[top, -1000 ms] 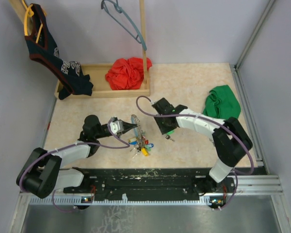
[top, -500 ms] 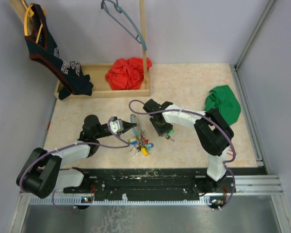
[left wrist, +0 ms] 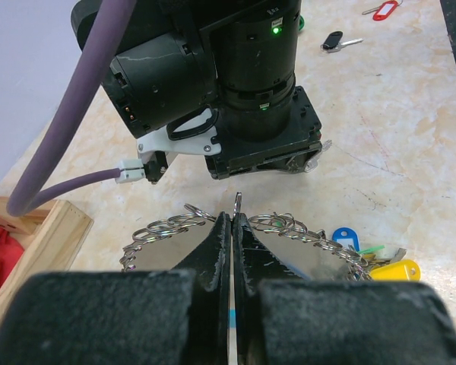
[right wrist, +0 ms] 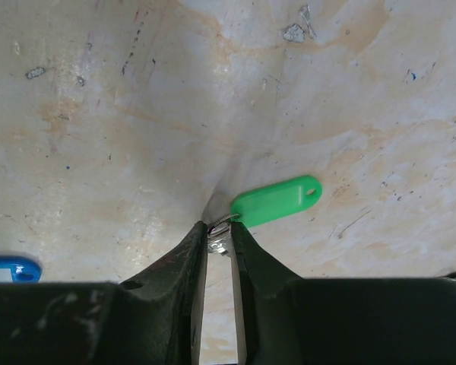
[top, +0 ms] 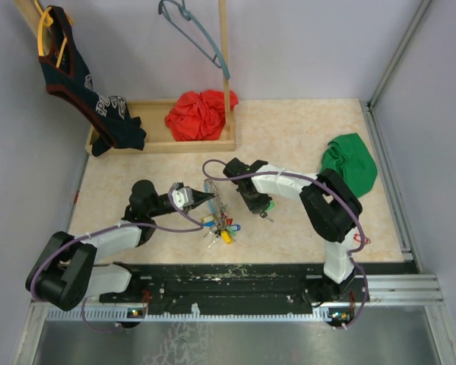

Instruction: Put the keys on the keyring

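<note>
Right wrist view: green-tagged key [right wrist: 277,200] flat mid-table, right gripper [right wrist: 219,237] narrow on its metal ring.
Close your right gripper on the ring and lift slowly, then steer that ring to the keyring [top: 210,187], clamped by your left gripper [left wrist: 233,219] just beside, toward the table's [top: 304,137] left edge.

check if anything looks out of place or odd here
A black-headed key and a red-tagged key lie loose on the table, away from the keyring the left gripper holds. A green cloth sits crumpled by the table's right edge. Nothing looks broken or spilled.
</note>
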Controlling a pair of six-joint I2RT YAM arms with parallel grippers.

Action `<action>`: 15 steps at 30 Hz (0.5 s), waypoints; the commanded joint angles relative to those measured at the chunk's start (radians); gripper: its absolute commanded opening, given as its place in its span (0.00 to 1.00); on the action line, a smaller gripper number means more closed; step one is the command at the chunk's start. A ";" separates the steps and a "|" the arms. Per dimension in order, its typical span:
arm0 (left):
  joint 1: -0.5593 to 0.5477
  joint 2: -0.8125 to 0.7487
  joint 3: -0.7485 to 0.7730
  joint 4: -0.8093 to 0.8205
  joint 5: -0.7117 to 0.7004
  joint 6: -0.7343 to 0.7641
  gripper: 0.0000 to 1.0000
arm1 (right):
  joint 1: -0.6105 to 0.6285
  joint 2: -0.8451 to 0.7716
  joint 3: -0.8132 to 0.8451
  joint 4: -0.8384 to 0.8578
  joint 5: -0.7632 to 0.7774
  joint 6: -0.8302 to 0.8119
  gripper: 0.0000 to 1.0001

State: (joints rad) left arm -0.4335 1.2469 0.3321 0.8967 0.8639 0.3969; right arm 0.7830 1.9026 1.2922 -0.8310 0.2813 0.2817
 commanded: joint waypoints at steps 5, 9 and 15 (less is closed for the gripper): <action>0.007 -0.012 0.002 0.042 0.011 -0.008 0.00 | 0.010 0.009 0.030 -0.003 0.026 0.005 0.13; 0.009 -0.013 0.002 0.041 0.012 -0.010 0.00 | 0.009 0.006 0.029 -0.011 0.045 0.007 0.09; 0.008 -0.015 0.001 0.042 0.013 -0.012 0.00 | 0.007 -0.013 0.024 -0.013 0.049 0.016 0.11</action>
State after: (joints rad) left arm -0.4301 1.2469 0.3321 0.8967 0.8642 0.3927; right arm 0.7830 1.9034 1.2919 -0.8352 0.2985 0.2821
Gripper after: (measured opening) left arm 0.007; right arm 0.078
